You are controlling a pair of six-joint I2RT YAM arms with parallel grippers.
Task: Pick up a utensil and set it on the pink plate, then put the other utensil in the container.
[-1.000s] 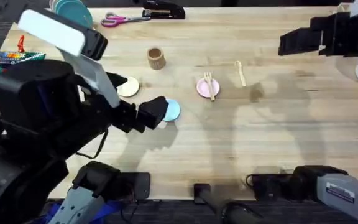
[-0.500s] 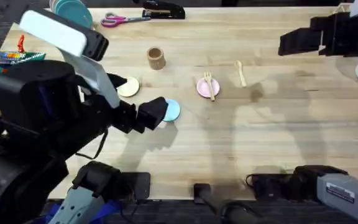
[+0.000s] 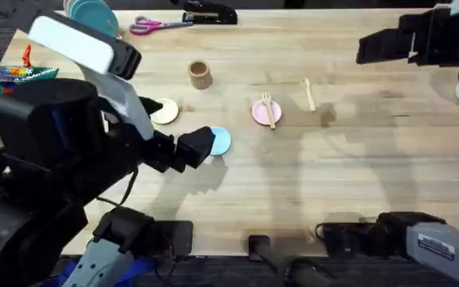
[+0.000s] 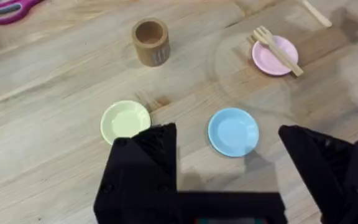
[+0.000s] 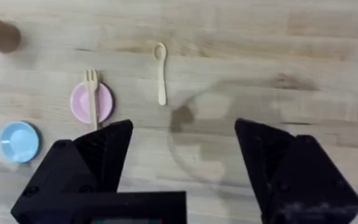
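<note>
Scissors (image 3: 156, 25) and a stapler (image 3: 210, 13) lie at the bench's (image 3: 357, 175) far edge. The pale fork (image 3: 269, 109) rests across the pink plate (image 3: 263, 112); the spoon (image 3: 308, 92) lies just beside, the cup (image 3: 200, 75) farther off. Both the left pincer (image 4: 229, 146) and the right pincer (image 5: 183, 140) gape wide, empty.

No words, brands or numbers can be read anywhere. A white label (image 3: 439, 248) sits on the right arm's base, well below the pink plate (image 3: 264, 112), but its print cannot be made out.

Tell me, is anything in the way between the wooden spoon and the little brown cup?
The pink plate with the fork on it lies near that path, between the spoon and the cup. The rest is bare table.
</note>
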